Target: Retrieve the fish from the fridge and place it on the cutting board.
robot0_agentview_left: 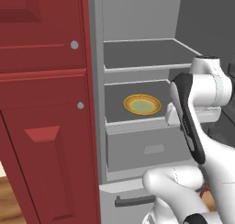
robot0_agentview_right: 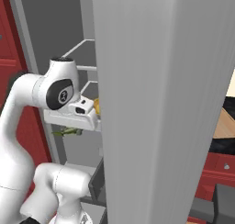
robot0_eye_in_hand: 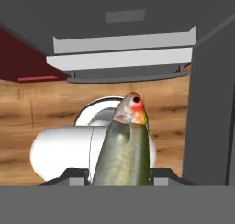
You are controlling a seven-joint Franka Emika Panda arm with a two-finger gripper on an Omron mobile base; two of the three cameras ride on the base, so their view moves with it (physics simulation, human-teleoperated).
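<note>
In the hand view my gripper (robot0_eye_in_hand: 120,173) is shut on the fish (robot0_eye_in_hand: 124,145), a slender grey-green body with a reddish head pointing away from the hand. From the right base view the fish (robot0_agentview_right: 64,132) hangs just under my gripper (robot0_agentview_right: 69,127), in front of the open fridge (robot0_agentview_left: 137,76). The wrist (robot0_agentview_left: 202,110) stands at the right of the fridge's middle shelf. A tan strip at the right edge, past the fridge door, looks like the cutting board (robot0_agentview_right: 228,123); most of it is hidden.
A round yellow-orange plate (robot0_agentview_left: 142,104) lies on the middle shelf, above a pull-out drawer (robot0_agentview_left: 147,147) and a dark handle (robot0_agentview_left: 134,201). Red cabinets (robot0_agentview_left: 43,103) flank the fridge on the left. The open grey fridge door (robot0_agentview_right: 160,103) stands close on my right.
</note>
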